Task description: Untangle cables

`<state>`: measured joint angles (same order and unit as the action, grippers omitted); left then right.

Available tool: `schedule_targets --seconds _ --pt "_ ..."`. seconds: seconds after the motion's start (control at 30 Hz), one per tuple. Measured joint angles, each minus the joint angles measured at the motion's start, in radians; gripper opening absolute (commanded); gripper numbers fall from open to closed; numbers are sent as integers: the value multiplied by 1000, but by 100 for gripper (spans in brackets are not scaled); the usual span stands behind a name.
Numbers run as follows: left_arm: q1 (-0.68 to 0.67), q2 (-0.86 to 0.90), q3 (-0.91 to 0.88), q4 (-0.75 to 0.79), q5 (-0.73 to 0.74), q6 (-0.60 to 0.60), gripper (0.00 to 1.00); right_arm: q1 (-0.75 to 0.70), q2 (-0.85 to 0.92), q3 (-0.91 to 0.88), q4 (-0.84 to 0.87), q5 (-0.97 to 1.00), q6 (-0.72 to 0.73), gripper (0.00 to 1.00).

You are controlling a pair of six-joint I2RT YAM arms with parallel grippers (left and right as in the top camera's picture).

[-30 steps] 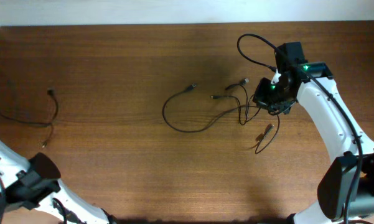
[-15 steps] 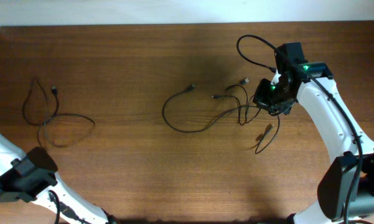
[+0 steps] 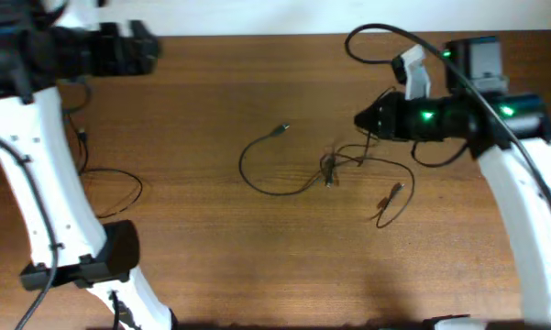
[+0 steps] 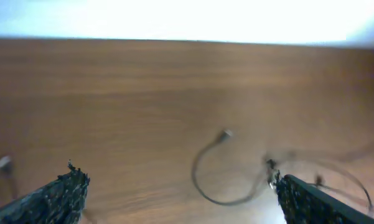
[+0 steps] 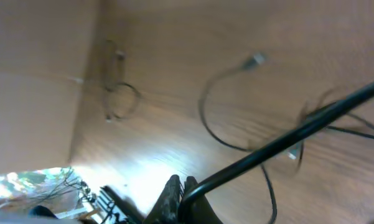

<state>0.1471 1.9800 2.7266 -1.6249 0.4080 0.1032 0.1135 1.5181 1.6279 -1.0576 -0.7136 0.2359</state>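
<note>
Thin black cables lie on the wooden table. One cable makes a loop [image 3: 257, 179] that ends in a silvery plug [image 3: 282, 129] and runs into a small knot [image 3: 330, 167]. My right gripper [image 3: 362, 119] hangs above the knot's right side. It is shut on a black cable [image 5: 286, 140], which runs taut from the jaws [image 5: 182, 183] down to the knot. Another strand trails to a plug [image 3: 394, 192]. A separate cable [image 3: 110, 183] lies at the left. My left gripper [image 3: 149, 50] is raised at the far left, open and empty [image 4: 174, 199].
The table's back edge meets a white wall [image 3: 257, 16]. My left arm's white link [image 3: 37, 174] crosses the left side above the separate cable. The right arm's own thicker black cable [image 3: 376, 32] arcs over the back right.
My left arm has swung from the near left corner up to the far left, and its gripper has opened. The right gripper has risen, drawing the tangle tighter and leftward.
</note>
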Motion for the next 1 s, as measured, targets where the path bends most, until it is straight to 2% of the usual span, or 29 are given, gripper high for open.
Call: schedule_targets --seconds 0.13,0.27,0.43,0.7,0.87,1.0 --pt "-179 0 0 -9 38 71 100 0 -61 131 21 -38 12 4" --pt "-298 3 0 -10 105 122 100 0 -64 175 48 -45 56 4" --pt "-359 90 0 -60 385 294 98 0 -64 175 93 -44 127 4" --pt "-365 180 -12 -43 790 399 93 0 -64 175 193 -17 335 4" --pt "-449 185 -12 -20 864 408 92 0 -60 175 215 -16 367 4" --pt "-554 191 -12 18 873 410 83 0 -58 175 217 -13 370 4"
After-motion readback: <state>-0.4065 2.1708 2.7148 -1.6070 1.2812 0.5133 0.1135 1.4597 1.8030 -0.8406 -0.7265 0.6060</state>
